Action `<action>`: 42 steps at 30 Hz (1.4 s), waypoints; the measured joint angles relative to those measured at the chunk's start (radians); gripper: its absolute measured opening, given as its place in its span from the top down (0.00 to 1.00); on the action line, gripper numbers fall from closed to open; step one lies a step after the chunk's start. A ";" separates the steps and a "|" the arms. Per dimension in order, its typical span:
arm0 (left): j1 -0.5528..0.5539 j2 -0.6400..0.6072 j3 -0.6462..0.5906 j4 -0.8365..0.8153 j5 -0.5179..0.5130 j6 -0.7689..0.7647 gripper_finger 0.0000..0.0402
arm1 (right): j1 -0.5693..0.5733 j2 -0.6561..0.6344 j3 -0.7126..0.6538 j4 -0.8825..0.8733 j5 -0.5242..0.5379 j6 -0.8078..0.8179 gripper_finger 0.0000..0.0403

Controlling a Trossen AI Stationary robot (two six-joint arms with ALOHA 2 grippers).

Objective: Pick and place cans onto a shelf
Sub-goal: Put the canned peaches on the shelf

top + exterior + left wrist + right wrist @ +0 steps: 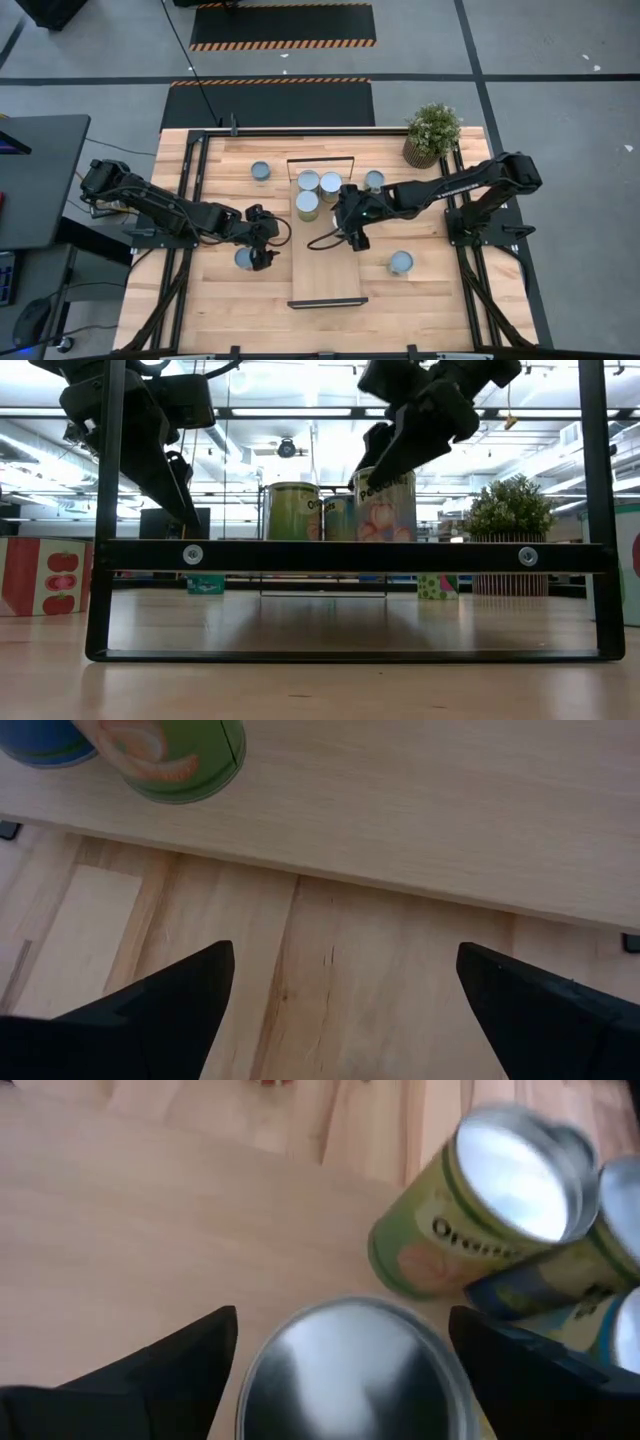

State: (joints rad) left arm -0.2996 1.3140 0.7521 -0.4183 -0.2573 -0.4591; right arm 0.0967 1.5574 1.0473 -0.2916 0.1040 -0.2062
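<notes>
Four cans (318, 192) stand clustered at the far end of the shelf (326, 272), a long pale-wood board with thin black end bars, while four more sit on the plank tabletop (430, 300): one far left (260, 171), one under the left arm (243, 259), two to the right (400, 262). The right gripper (352, 222) hangs released, fingers spread above a silvery-topped can (350, 1372) on the shelf, and the left gripper (262, 238) waits released beside the shelf's left edge. A potted plant (431, 133) sits at the far right corner

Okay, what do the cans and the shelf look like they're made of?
Cans: metal by the look, with shiny reflective lids; the sides carry printed wrappers, likely paper.
Shelf: pale wood board, matte with faint grain; the end frame bars look like black-painted metal, fixed with screws.
</notes>
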 joint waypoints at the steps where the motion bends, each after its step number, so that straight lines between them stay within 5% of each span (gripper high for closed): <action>1: 0.000 0.000 0.000 0.000 0.000 0.000 0.03 | 0.004 -0.004 0.000 0.012 0.000 -0.006 0.07; 13: 0.000 0.000 0.000 0.001 0.000 0.000 0.03 | 0.101 -0.137 -0.024 -0.042 0.132 0.006 0.07; 21: 0.000 0.000 0.000 0.007 0.000 -0.001 0.03 | 0.160 -0.229 -0.199 0.053 0.270 0.062 0.07; 34: 0.000 0.000 0.000 0.025 0.000 0.000 0.03 | 0.066 -0.231 -0.382 0.323 0.642 0.005 0.09; 42: 0.000 0.000 0.000 0.025 0.000 0.000 0.03 | 0.067 -0.241 -0.382 0.301 0.588 0.012 0.11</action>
State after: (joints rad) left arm -0.2996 1.3144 0.7521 -0.3931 -0.2573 -0.4591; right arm 0.1632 1.3161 0.6655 0.0098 0.6920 -0.1938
